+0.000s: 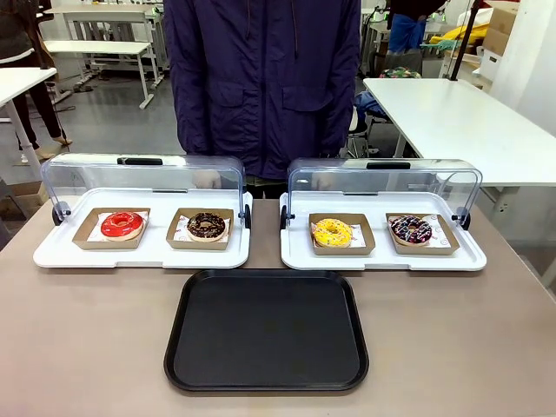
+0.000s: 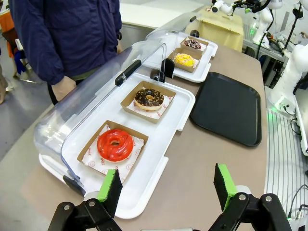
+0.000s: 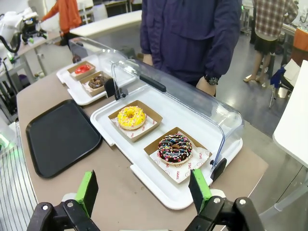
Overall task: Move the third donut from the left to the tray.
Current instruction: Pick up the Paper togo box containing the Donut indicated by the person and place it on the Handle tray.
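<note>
Right end effector (image 3: 143, 186) spread wide; third donut (image 3: 131, 117) in holder (image 3: 153, 118); tray (image 3: 57, 139) apart.

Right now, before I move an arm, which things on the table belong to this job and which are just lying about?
Belongs to the job: yellow donut, its cardboard holder, black tray.
Just lying about: red donut, chocolate donut, dark sprinkled donut, left white tray.

Left gripper (image 2: 167, 185) & right gripper (image 3: 143, 186): black linkages, green pads (image 2: 224, 183), silver pivot screws. Person (image 1: 261, 78): navy zip jacket w/ flap pockets, dark wristwatch (image 3: 208, 80).
</note>
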Tool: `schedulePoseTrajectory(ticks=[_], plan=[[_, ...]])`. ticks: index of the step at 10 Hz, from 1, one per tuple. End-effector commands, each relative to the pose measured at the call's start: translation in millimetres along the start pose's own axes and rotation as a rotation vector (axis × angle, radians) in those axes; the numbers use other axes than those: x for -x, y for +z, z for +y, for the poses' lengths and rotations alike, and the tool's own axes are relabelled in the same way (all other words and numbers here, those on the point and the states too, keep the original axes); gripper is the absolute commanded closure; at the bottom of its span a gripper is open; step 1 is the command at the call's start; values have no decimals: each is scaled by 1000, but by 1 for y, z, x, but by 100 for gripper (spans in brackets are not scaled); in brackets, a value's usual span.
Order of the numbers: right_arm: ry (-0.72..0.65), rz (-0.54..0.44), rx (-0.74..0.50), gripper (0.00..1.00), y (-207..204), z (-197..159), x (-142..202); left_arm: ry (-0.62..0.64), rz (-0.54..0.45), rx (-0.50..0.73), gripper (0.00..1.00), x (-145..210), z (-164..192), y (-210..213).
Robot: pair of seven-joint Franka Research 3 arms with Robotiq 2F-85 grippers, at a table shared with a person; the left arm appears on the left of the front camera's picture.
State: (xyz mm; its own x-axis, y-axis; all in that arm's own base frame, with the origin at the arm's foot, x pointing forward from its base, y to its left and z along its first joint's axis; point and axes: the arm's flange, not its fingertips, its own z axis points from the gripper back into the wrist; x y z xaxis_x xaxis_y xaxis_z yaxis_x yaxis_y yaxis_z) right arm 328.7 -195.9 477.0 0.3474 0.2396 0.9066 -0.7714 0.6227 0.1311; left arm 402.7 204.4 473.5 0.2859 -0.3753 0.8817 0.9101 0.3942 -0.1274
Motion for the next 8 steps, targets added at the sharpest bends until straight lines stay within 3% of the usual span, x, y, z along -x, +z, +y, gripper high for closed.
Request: schedulePoseTrajectory(ticks=[1, 8], plan=[[27, -25, 2, 0, 0, -5, -3, -13, -7, 8, 0, -2, -1, 2], [27, -25, 2, 0, 0, -5, -3, -13, -7, 8, 0, -2, -1, 2]])
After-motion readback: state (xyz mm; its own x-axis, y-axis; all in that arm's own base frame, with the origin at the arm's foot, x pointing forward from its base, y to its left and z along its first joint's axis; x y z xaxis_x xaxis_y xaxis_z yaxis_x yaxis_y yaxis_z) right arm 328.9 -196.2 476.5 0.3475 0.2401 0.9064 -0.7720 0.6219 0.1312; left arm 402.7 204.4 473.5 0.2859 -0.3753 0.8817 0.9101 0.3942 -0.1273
